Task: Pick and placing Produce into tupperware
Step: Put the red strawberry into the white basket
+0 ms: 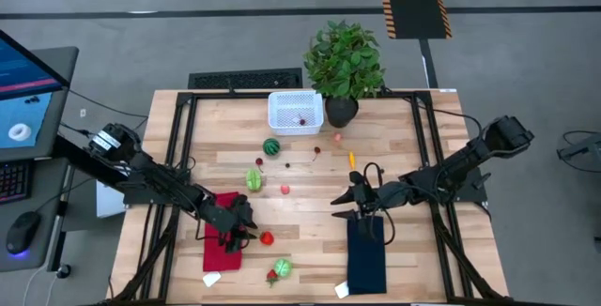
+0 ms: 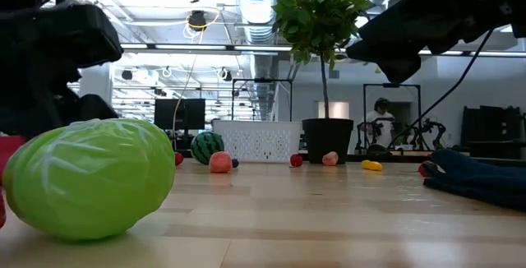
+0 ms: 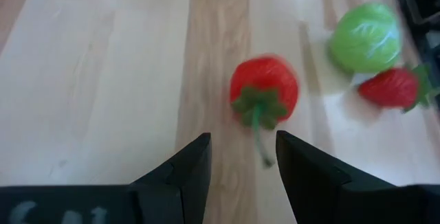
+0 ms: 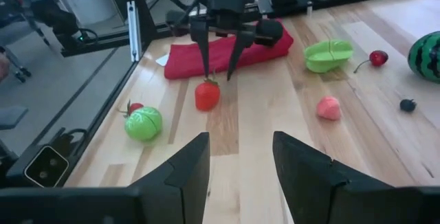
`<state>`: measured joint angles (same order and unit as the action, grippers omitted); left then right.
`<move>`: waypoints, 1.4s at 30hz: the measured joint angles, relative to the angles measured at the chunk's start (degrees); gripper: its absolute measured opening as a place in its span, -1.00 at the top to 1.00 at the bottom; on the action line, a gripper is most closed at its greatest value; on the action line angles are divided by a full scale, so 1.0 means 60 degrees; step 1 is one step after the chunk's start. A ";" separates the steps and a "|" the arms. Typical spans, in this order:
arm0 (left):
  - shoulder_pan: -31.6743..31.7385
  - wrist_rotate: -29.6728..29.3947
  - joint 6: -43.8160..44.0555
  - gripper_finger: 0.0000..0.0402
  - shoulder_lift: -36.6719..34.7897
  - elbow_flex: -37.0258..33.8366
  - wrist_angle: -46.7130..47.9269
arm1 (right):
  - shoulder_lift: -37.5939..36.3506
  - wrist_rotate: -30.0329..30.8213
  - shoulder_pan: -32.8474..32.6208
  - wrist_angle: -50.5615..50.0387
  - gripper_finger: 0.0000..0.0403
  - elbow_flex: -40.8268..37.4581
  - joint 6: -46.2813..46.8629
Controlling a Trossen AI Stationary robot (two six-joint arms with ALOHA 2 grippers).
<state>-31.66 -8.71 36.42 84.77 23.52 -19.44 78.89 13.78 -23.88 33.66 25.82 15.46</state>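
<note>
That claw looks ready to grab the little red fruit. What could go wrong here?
The left tool is open just above the red fruit. Its round body could slip from the fingers and roll toward the green cabbage. The white basket sits far across the table, so a weak grip might drop it on the way.

No legible text (labels incl.).

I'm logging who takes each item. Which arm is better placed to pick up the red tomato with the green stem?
Left. The left gripper hangs open right by the red tomato, which lies just ahead of its fingers. The right gripper is open too, but across the table by the blue cloth.
</note>
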 joint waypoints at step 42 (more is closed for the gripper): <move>0.2441 0.0186 -0.3555 1.00 -0.2309 0.0052 -0.0931 | 0.0000 -0.0032 0.0000 -0.0056 0.10 0.0000 0.0007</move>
<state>-17.02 -7.60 15.09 70.92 23.83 -25.03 78.89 13.58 -23.88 33.32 25.82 15.51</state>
